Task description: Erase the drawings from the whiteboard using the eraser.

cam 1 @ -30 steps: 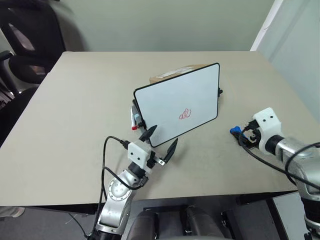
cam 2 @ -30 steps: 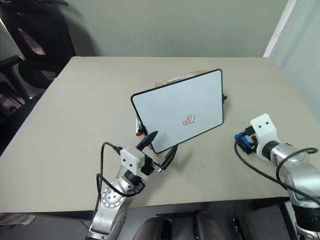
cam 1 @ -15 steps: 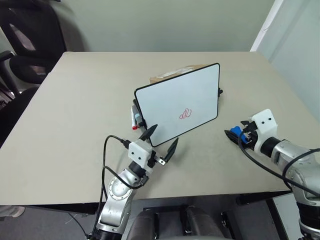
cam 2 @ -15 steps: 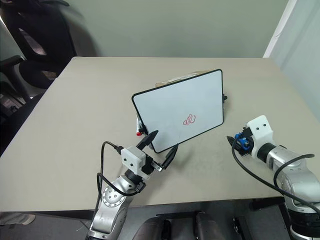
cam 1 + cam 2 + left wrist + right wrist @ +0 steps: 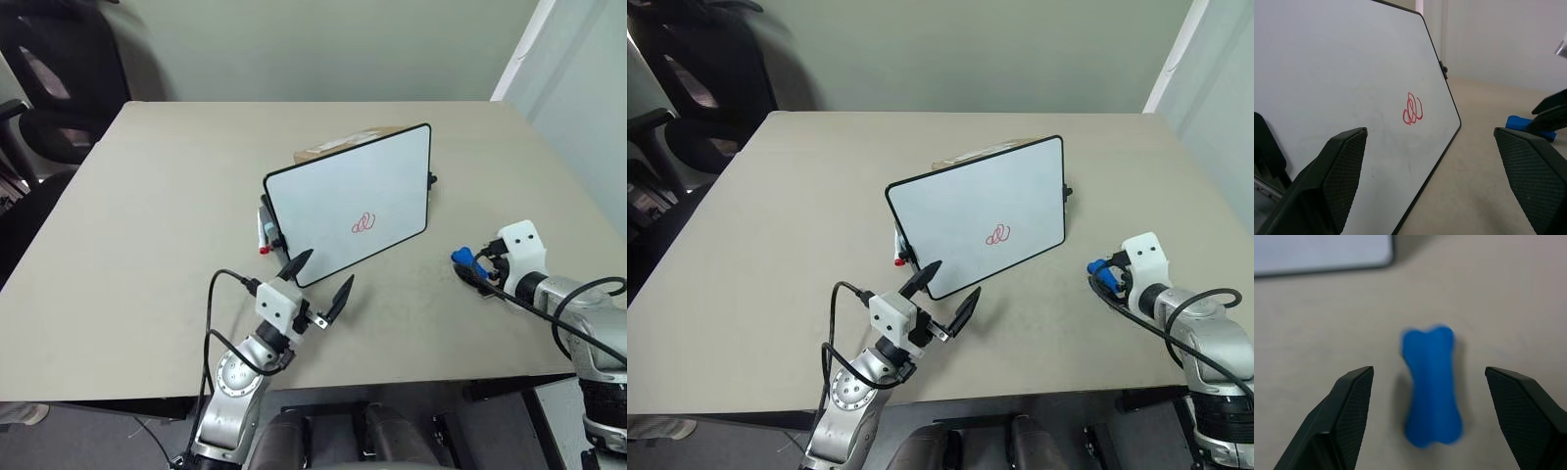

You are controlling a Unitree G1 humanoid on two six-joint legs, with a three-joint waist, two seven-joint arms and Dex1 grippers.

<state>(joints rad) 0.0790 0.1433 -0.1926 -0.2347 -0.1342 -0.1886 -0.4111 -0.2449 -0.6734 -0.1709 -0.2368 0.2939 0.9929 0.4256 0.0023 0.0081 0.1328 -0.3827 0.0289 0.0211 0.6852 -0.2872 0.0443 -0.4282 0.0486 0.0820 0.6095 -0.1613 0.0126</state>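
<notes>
1. The whiteboard (image 5: 348,203) is standing tilted at the centre of the frame on the table (image 5: 147,215), its white face turned toward the robot.
2. The drawings (image 5: 363,224), a small red scribble, are sitting on the lower right part of the board's face.
3. The eraser (image 5: 460,258) is lying flat on the table at the right of the frame, well apart from the board's lower right corner.
4. The right gripper (image 5: 1435,421) is hanging over the eraser with its fingers (image 5: 1352,401) spread wide, the blue piece lying between them and neither finger touching it.
5. The left gripper (image 5: 318,282) is hovering at lower centre, just in front of the board's lower left corner, fingers (image 5: 1342,166) spread and holding nothing.
6. A red-capped marker (image 5: 263,235) is lying by the board's left edge.
7. A cardboard piece (image 5: 328,147) is poking out behind the board's upper edge.
</notes>
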